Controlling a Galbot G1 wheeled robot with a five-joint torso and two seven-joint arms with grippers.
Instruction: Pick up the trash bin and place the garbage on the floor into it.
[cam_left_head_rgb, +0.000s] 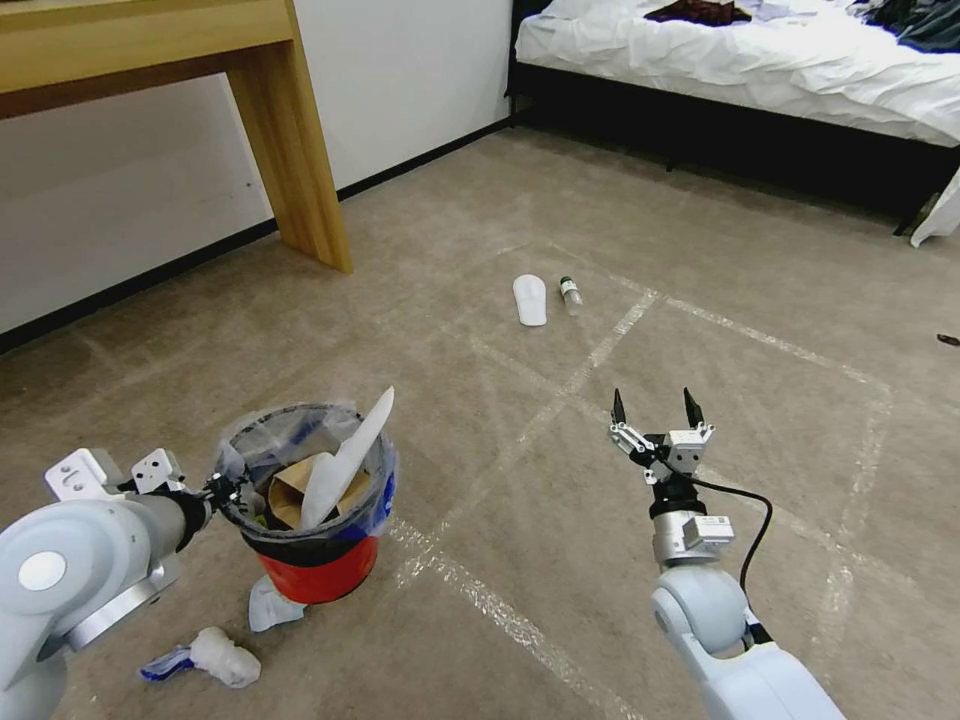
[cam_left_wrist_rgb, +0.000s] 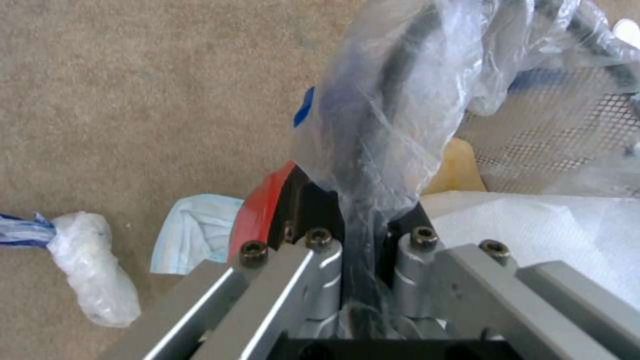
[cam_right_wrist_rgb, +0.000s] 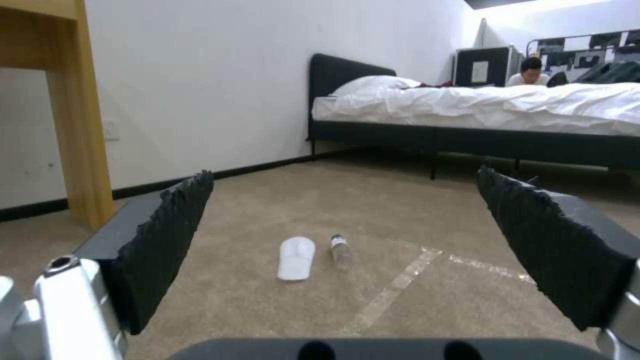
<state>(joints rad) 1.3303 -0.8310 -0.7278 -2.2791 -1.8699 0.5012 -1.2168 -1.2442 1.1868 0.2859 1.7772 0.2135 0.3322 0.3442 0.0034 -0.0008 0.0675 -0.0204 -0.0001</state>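
While your left gripper (cam_left_wrist_rgb: 363, 235) is clamped on the rim of the trash bin (cam_left_head_rgb: 318, 565), note that its jaws are closed on the rim and on the crinkled clear plastic liner (cam_left_wrist_rgb: 393, 110) folded over it. In the head view the bin sits at lower left over the beige carpet floor (cam_left_head_rgb: 520, 250), just beside the left wrist; whether its base touches the carpet cannot be told.

Check the bin contents: a flat white slipper (cam_left_head_rgb: 348, 462) stands tilted, its upper end projecting above the rim, and a brown paper bag (cam_left_head_rgb: 290, 492) lies beside it inside the liner. In the left wrist view, white woven material and a yellowish item show inside the bin.

Observe the items outside the bin. A pale blue-white crumpled piece (cam_left_head_rgb: 272, 604) lies against the base of the bin, and a white wad with a blue tail (cam_left_head_rgb: 215, 656) lies near it on the carpet.

Your right gripper (cam_left_head_rgb: 658, 410) is held above the floor with its jaws wide apart and nothing between them. Ahead of it, well apart, a second white slipper (cam_right_wrist_rgb: 296, 257) and a green-labelled clear bottle (cam_right_wrist_rgb: 340, 248) lie just beside each other near a pale tape line (cam_left_head_rgb: 600, 350).
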